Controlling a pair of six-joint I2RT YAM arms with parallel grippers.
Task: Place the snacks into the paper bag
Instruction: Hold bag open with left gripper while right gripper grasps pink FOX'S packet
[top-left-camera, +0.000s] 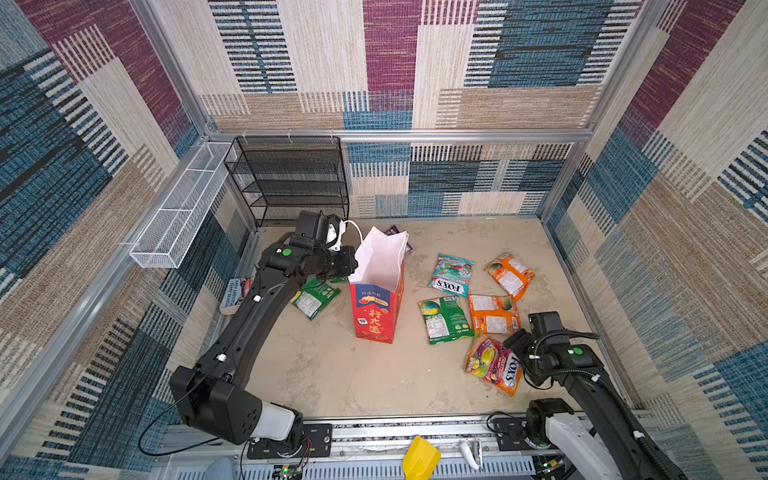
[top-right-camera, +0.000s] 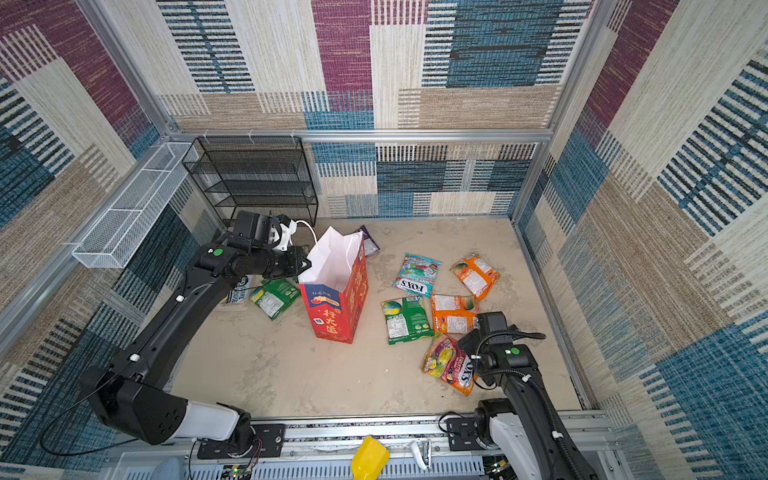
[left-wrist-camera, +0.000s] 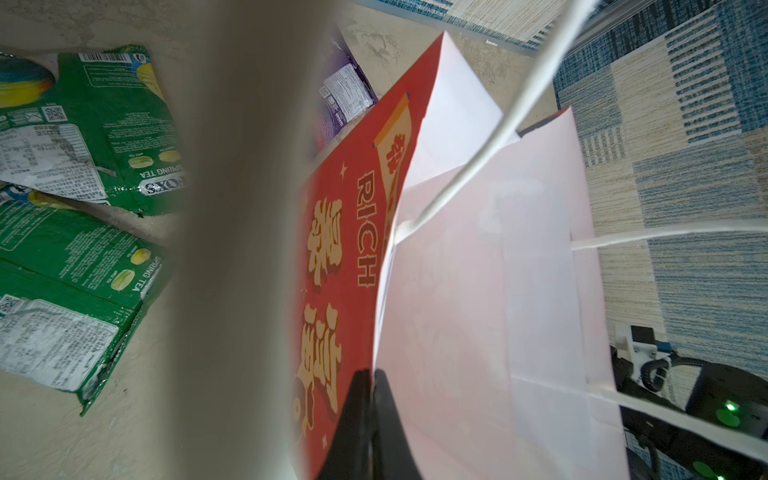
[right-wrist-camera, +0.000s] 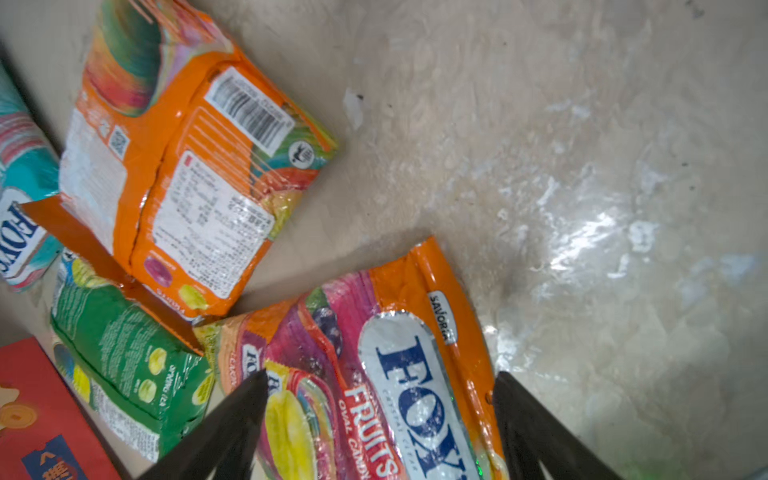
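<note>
Snacks (top-left-camera: 446, 318) lie loose on the bench (top-left-camera: 332, 374), glossy and crumpled, mostly right of the bag. Nearest, the right gripper (right-wrist-camera: 381, 375) has its jaws spread wide astride the pink-orange pouch (top-left-camera: 490, 363), probably lining up a pinch. Farther back the red paper bag (top-left-camera: 376, 311) stands upright. The left gripper (left-wrist-camera: 372, 374) has its jaws clamped on the rim, likely to hold the mouth open.
</note>
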